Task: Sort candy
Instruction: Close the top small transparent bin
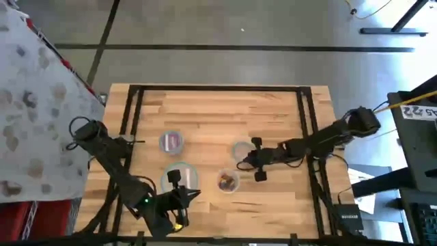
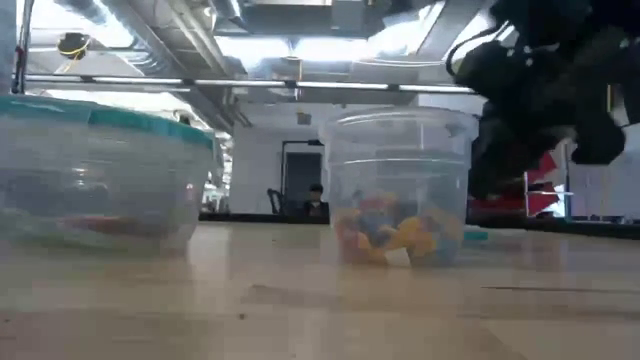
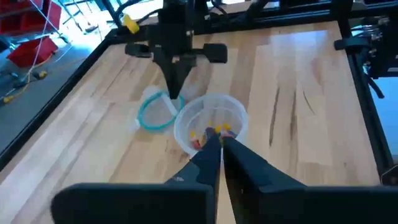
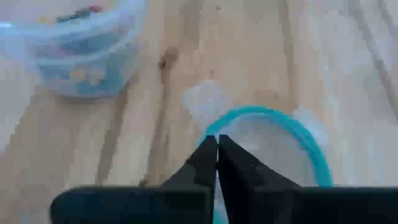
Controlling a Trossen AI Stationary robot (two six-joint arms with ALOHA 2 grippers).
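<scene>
My right gripper (image 4: 216, 146), jaws closed on nothing visible, over the teal-rimmed lid (image 4: 298, 134); left gripper (image 3: 221, 144) closed too, above the teal-rimmed bowl at the front left

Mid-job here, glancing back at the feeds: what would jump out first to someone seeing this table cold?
The clear cup of mixed candy near the table's front middle draws the eye. Just behind it the right gripper, fingers shut, hangs over the teal-rimmed lid. The left gripper, also shut, waits by a teal-rimmed bowl at the front left, and a second bowl with purple candy sits behind that.
</scene>
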